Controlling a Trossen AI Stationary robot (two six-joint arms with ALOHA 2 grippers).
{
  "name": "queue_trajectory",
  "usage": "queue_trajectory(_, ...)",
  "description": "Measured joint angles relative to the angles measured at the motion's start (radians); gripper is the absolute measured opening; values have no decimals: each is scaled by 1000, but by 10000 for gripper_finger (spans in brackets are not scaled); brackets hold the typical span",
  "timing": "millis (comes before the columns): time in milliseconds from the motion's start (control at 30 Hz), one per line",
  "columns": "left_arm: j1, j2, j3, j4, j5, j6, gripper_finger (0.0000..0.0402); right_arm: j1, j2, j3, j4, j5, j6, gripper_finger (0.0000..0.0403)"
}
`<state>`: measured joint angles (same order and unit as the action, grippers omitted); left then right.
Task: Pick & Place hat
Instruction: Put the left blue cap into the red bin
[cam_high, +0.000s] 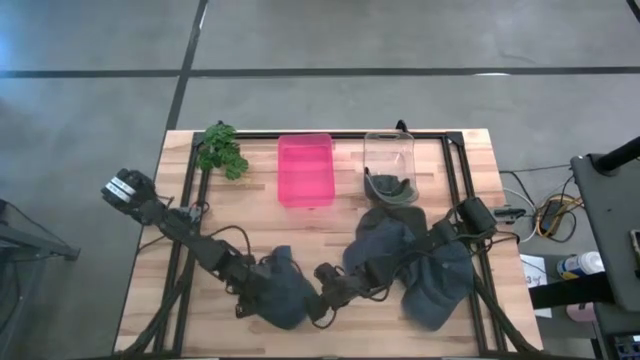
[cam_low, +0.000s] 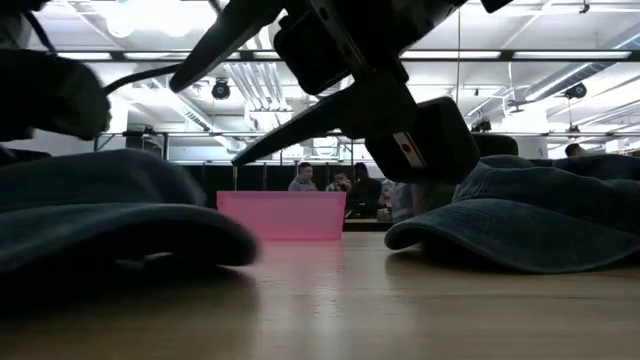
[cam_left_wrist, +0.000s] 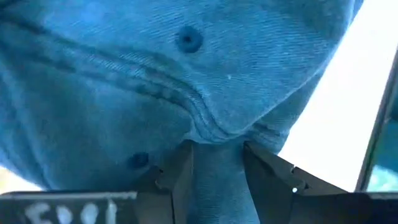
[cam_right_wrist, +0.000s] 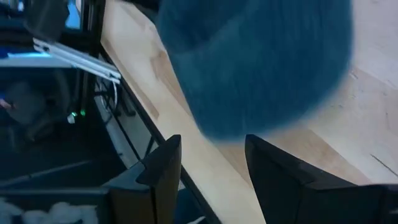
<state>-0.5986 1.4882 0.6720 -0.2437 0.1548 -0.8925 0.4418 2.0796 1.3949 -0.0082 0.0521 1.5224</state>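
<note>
Bright ceiling lights (cam_low: 150, 20) glare overhead — near hat (cam_low: 100, 215) dark, blurred; wrist views soft.

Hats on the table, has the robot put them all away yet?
Not yet. One hat already sits in the clear bin. The left claw is pinching a blue hat now. Three more hats lie on the table, and the pink bin looks empty.
</note>
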Motion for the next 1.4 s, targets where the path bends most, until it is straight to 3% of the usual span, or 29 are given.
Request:
queue_trajectory(167, 28, 0, 6, 64, -4, 5, 142, 0, 0, -4, -3, -5, 110, 173)
queue_trajectory(500, 28, 0, 111, -209, -5, 105, 142, 95, 0, -4, -10, -10, 315, 173)
queue_trajectory(733, 24, -8, 228, -295, -108, 256, 142, 122, 28, -4, 38, 79, 397, 173)
queue_trajectory(833, 16, -7, 215, -373, -210, 366, 142, 119, 54, -4, 83, 107, 398, 173)
queue_trajectory(933, 16, -4, 166, -410, -233, 391, 142, 114, 95, 5, 119, 108, 399, 173)
queue_trajectory(1100, 15, -3, 88, -375, -205, 367, 142, 102, 147, 31, 130, 162, 405, 173)
queue_trajectory(1267, 15, -5, 35, -198, -116, 280, 142, 74, 162, 41, 202, 189, 368, 173)
queue_trajectory(1400, 13, -1, 28, -73, -103, 244, 142, 44, 162, 38, 205, 202, 321, 173)
